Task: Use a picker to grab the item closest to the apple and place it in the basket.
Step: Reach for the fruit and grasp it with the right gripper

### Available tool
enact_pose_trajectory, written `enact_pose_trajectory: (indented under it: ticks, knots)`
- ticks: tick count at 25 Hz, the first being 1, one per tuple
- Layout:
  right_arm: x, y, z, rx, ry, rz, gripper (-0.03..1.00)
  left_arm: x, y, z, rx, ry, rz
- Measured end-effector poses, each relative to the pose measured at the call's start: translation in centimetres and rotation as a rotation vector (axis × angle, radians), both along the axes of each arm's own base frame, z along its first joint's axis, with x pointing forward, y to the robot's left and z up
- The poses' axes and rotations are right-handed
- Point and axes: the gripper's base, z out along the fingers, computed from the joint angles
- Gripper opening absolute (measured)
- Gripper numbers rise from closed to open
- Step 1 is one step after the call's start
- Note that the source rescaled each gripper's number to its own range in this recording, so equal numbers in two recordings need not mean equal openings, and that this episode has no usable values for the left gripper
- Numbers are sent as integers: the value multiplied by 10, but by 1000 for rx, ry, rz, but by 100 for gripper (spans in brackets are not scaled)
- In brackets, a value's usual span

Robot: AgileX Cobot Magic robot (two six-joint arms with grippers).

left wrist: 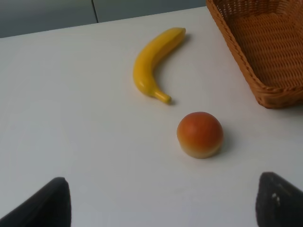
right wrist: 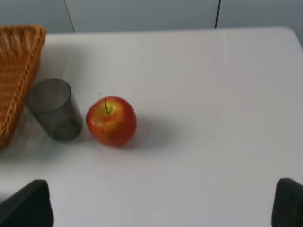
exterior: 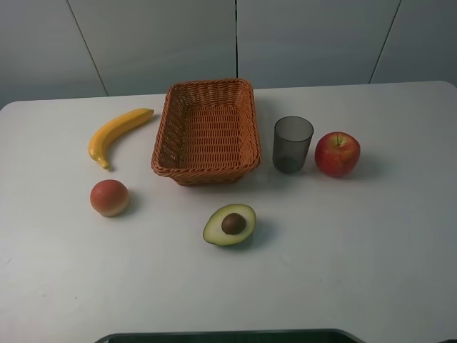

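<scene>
A red apple point(exterior: 337, 153) point(right wrist: 111, 120) stands at the right of the white table. Just left of it, a small gap away, is an upright dark translucent cup point(exterior: 293, 143) point(right wrist: 54, 109), the nearest item to the apple. Left of the cup sits an empty woven orange basket point(exterior: 207, 131) point(right wrist: 16, 71) point(left wrist: 265, 52). Neither arm shows in the exterior view. My right gripper point(right wrist: 158, 205) is open, held back from the apple and cup, its dark fingertips point(right wrist: 28, 204) wide apart. My left gripper point(left wrist: 161, 208) is open too, short of the peach, holding nothing.
A yellow banana point(exterior: 118, 133) point(left wrist: 154, 61) lies left of the basket. A round orange-red peach point(exterior: 109, 197) point(left wrist: 200, 134) sits in front of the banana. A halved avocado point(exterior: 230, 224) with its pit lies in front of the basket. A dark edge point(exterior: 228, 336) borders the table's front.
</scene>
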Motion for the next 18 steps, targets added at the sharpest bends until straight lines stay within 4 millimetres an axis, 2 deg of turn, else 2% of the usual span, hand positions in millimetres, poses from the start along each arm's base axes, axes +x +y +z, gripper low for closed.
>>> enact_pose_trajectory:
  ticks: [4,7,18]
  knots:
    - [41,6,-9,55,166,35,100,0,0,0,0,0,0]
    - [72,18,-19,56,231,114,100,0,0,0,0,0,0]
    - [166,105,-50,-224,359,637,100,0,0,0,0,0,0]
